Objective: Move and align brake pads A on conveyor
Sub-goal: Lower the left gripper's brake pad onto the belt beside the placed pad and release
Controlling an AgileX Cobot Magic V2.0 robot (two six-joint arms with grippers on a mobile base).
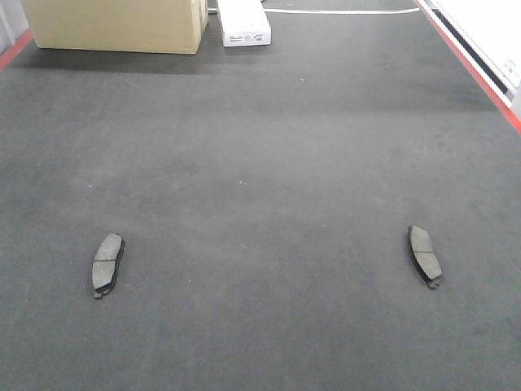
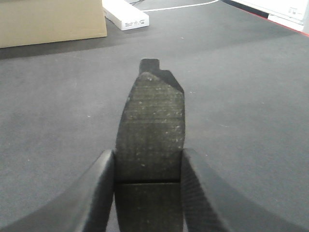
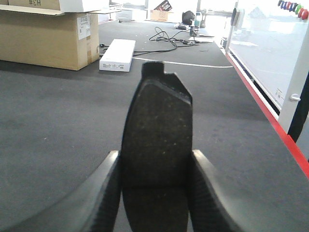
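Note:
Two brake pads A lie flat on the dark grey conveyor (image 1: 260, 163): one at the front left (image 1: 107, 263), one at the front right (image 1: 424, 255), both roughly lengthwise. Neither gripper shows in the front view. In the left wrist view my left gripper (image 2: 148, 152) is shut on a third brake pad (image 2: 152, 111), which sticks out forward above the belt (image 2: 241, 96). In the right wrist view my right gripper (image 3: 154, 153) is shut on a fourth brake pad (image 3: 157, 116), held the same way over the belt (image 3: 58, 121).
A cardboard box (image 1: 114, 24) and a flat white box (image 1: 242, 23) stand at the belt's far end. A red edge strip (image 1: 480, 77) runs along the right side, with a white barrier beyond it. Cables lie on the floor past the belt (image 3: 166, 36).

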